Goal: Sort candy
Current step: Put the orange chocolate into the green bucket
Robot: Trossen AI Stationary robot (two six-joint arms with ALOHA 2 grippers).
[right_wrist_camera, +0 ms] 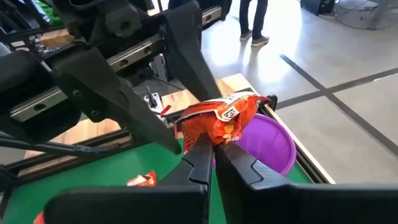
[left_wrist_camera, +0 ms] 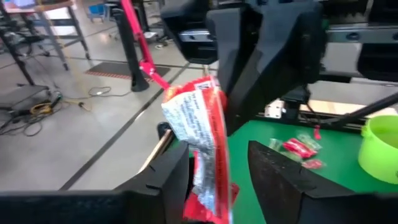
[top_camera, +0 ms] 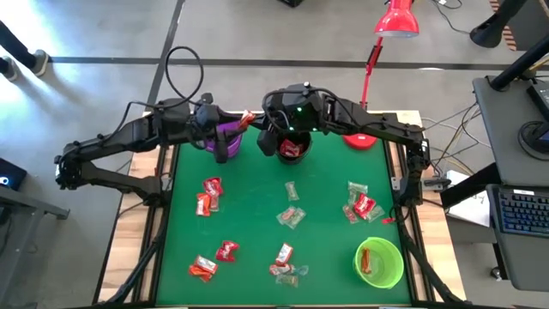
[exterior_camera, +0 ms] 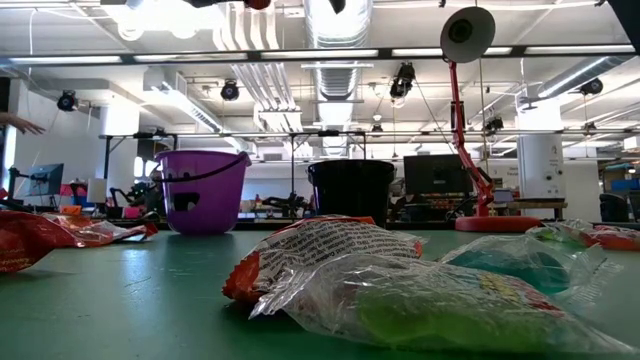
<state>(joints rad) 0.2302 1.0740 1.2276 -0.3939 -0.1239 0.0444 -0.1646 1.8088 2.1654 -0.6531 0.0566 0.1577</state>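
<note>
High view: 3 cups stand on the green table [top_camera: 257, 215]. A purple plastic cup [top_camera: 225, 136] sits at the far edge under the left arm, a black cup [top_camera: 294, 148] stands just beside it toward the middle with red-wrapped sweets inside, and a lime-green cup [top_camera: 379, 262] near the front right corner holds 1 orange-red sweet. Between the purple and black cups, above the far edge, the 2 hands meet over an orange-red wrapped candy packet [right_wrist_camera: 222, 121]. Seen from the right wrist, the right hand [right_wrist_camera: 213, 151] has its fingers pressed together, pinching the lower end of that packet, which is held high above the table. Seen from the left wrist, the left hand [left_wrist_camera: 217, 177] has its fingers spread, 1 on each side of the same packet and apart from it. Loose wrapped candies [top_camera: 290, 216], red, orange-red and clear, lie scattered over the middle and front of the table, in small clusters, with open green cloth between the clusters. Low view shows a clear-wrapped pale green sweet [exterior_camera: 420, 300] close to the lens, with the purple and black cups far behind it. A red desk lamp [top_camera: 390, 34] stands at the far right corner.
</note>
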